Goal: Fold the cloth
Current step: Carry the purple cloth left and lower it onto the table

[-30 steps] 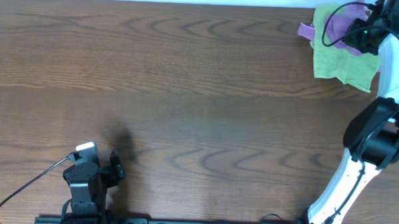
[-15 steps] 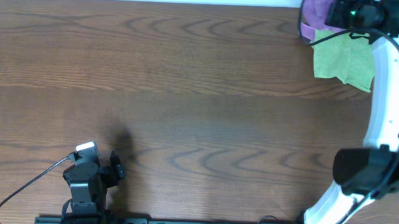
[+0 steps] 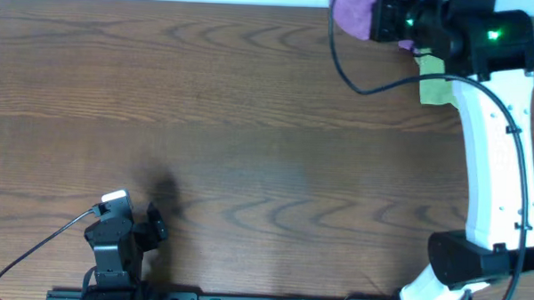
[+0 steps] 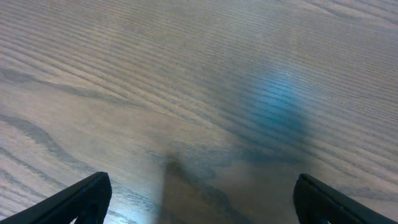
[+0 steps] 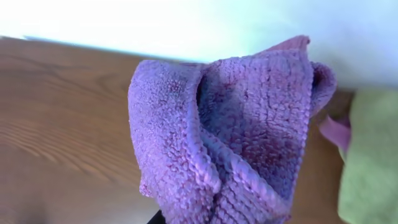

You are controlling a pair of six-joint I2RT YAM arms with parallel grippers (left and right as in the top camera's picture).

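While the cloth (image 5: pixel 249 130) hangs bunched from the right claw (image 3: pixel 380 17), no fold has begun; I judge this to be the fetching step, with the fabric gathered up and not laid out. The right claw is closed tight on it. In the wrist view its fingers are almost wholly hidden behind the purple pile, which rises in loose, doubled-over lobes with a hem curling down the front. From overhead, the cloth (image 3: pixel 354 10) sits at the far edge of the table (image 3: pixel 250 123), to the right of centre and just left of the arm's dark wrist. A small separate purple piece sits by the green cloth (image 3: pixel 436 89), which lies on the wood under the arm; I cannot tell whether the two touch.

The left claw (image 4: pixel 202 183) is spread wide and holds nothing, with bare wood grain between its two dark tips. It is parked at the near left of the table, well apart from the cloth.

The next move, as I see it, calls for carrying the bundle clear of the green cloth to open wood and setting it down. It must be spread flat enough that an edge or corner can be picked out, since a crumpled heap cannot be folded neatly. The idle left claw could pin one side.

No bin, tray or box shows in any view.
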